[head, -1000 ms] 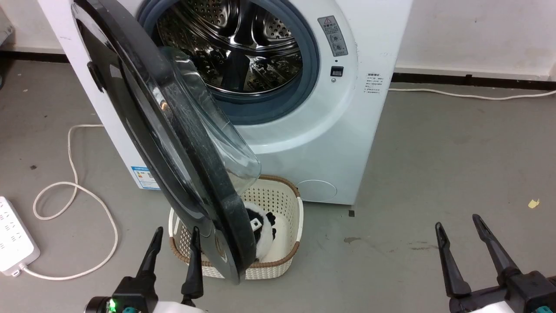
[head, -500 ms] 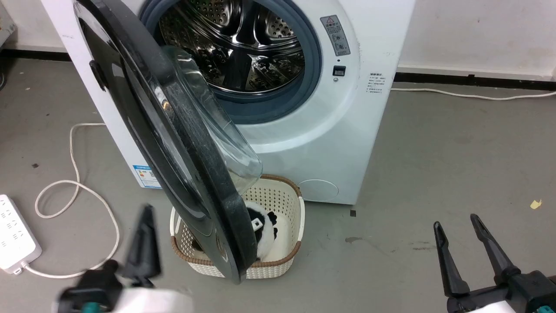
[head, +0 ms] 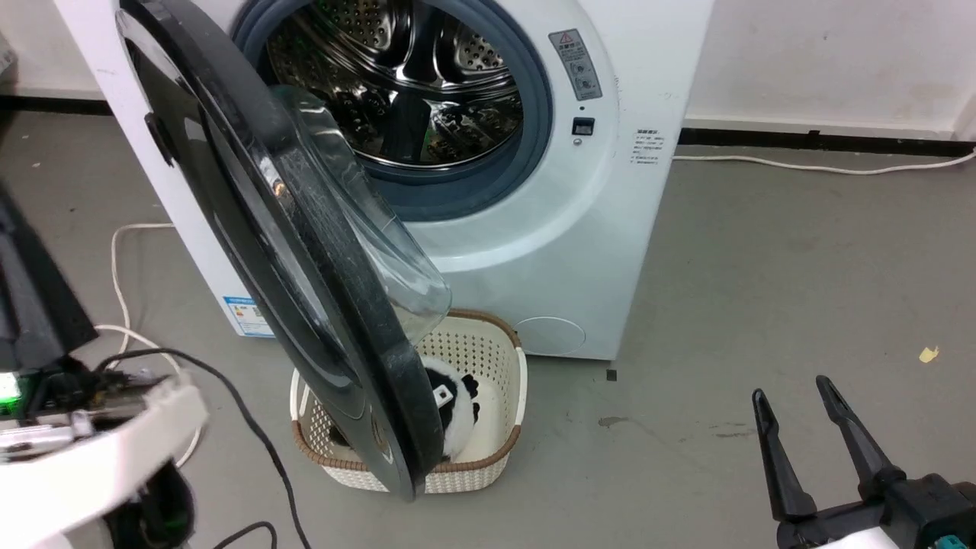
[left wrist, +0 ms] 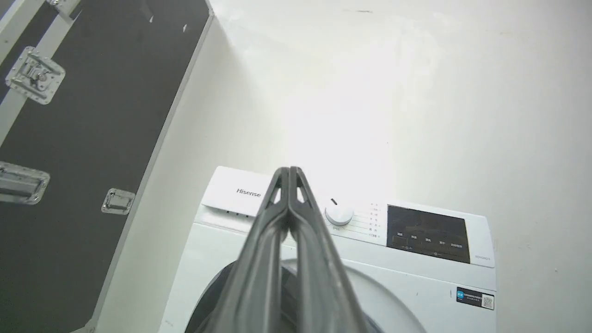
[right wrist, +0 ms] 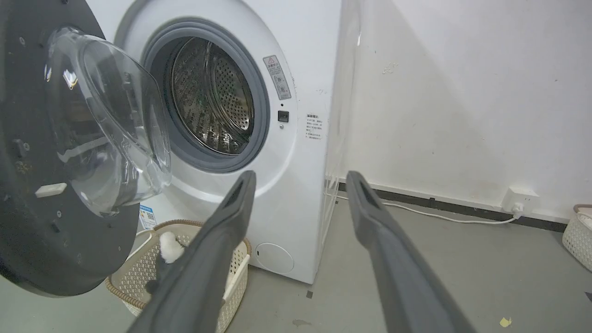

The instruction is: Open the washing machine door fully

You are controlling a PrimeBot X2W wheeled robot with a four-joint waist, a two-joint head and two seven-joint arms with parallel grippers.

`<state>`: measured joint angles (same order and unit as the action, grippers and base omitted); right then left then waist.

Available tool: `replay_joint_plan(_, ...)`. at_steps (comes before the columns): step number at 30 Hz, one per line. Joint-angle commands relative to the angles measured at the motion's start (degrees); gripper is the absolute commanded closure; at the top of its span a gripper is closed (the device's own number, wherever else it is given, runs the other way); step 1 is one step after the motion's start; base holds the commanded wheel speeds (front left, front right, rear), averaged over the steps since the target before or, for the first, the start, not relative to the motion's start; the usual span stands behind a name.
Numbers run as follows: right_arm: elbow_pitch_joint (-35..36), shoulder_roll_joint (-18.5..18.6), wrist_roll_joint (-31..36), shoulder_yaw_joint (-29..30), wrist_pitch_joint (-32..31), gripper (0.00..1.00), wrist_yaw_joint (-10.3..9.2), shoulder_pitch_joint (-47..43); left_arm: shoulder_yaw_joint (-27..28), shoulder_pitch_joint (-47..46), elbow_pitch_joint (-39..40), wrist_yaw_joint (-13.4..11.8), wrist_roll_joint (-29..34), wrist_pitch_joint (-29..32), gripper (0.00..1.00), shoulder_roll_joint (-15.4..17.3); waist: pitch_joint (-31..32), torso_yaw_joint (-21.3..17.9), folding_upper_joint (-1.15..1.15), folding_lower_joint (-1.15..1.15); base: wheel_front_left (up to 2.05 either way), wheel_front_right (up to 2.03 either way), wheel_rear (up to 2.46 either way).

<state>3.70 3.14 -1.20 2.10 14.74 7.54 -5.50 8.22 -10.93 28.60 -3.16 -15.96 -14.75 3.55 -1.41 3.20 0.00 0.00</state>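
Grey floor by a white wall holds the washer (head: 602, 252), its door (head: 305, 252) hinged left and swung about halfway out, free edge near me over the basket (head: 488, 461). It looks heavy, stiff and slick, the glass bowl fragile, so I would push or hook the black rim at that free edge. My left gripper (left wrist: 289, 173) is pinched shut on nothing, pointing at the washer's top; my right gripper (head: 790, 386) hangs spread and empty, near right.
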Motion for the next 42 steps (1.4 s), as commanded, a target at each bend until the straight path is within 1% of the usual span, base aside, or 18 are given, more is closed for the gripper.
replay_joint_plan(1,-0.17,-0.26,-0.48,0.00,0.26,0.00,-0.05,0.34,-0.42,-0.42,0.42,0.40,0.63,-0.05,1.00,0.50,0.10,-0.10,0.00,0.00,0.00,0.00,0.00)
replay_joint_plan(5,-0.30,-0.26,-1.02,0.03,0.26,0.00,-0.05,0.21,-6.00,-0.44,3.08,1.92,3.95,4.44,1.00,1.70,0.19,-0.37,0.00,0.00,0.00,0.00,0.00)
replay_joint_plan(10,-0.27,-0.26,-1.64,0.10,0.26,0.00,-0.05,0.29,-16.52,2.10,2.14,3.78,5.88,10.42,1.00,1.00,-0.08,-0.33,0.00,0.00,0.00,0.00,0.00)
replay_joint_plan(15,-0.23,-0.26,-2.15,0.02,0.26,0.00,-0.05,0.70,-25.88,6.56,-3.08,3.86,6.04,14.34,1.00,0.16,-0.61,-0.29,0.00,0.00,0.00,0.00,0.00)
replay_joint_plan(18,-0.16,-0.26,-2.54,0.05,0.26,0.00,-0.05,0.93,-29.18,8.82,-7.53,2.99,5.57,15.91,1.00,-0.13,-1.09,-0.25,0.00,0.00,0.00,0.00,0.00)
replay_joint_plan(20,-0.18,-0.26,-2.77,0.01,0.26,0.00,-0.05,1.08,-30.15,9.84,-11.14,2.01,4.67,16.46,1.00,-0.28,-1.38,-0.23,0.00,0.00,0.00,0.00,0.00)
replay_joint_plan(23,-0.33,-0.26,-3.07,-0.09,0.26,0.00,-0.05,1.30,-30.60,9.72,-16.47,1.29,5.71,16.36,1.00,-0.11,-1.78,-0.30,0.00,0.00,0.00,0.00,0.00)
replay_joint_plan(28,-0.44,-0.26,-3.35,-0.15,0.26,0.00,-0.05,1.59,-29.59,8.60,-23.01,0.23,4.68,15.30,1.00,-0.22,-2.29,-0.35,0.00,0.00,0.00,0.00,0.00)
replay_joint_plan(32,-0.88,-0.26,-3.90,-0.23,0.26,0.00,-0.05,1.47,-28.27,7.87,-26.19,-0.14,1.94,14.00,1.00,-0.35,-2.32,0.27,0.00,0.00,0.00,0.00,0.00)
replay_joint_plan(37,-2.41,-0.26,-3.93,-1.18,0.26,0.00,-0.05,0.60,-26.46,8.64,-28.31,-0.88,0.06,12.72,1.00,0.03,-1.41,3.20,0.00,0.00,0.00,0.00,0.00)
replay_joint_plan(40,-2.29,-0.26,-4.33,-0.61,0.26,0.00,-0.05,0.45,-25.64,10.25,-28.55,-1.40,-0.38,12.48,1.00,0.75,-0.77,5.55,0.00,0.00,0.00,0.00,0.00)
replay_joint_plan(42,-2.39,-0.26,-4.42,-0.17,0.26,0.00,-0.05,-0.06,-25.29,11.37,-28.79,-1.69,-0.60,12.72,1.00,1.24,-0.06,7.87,0.00,0.00,0.00,0.00,0.00)
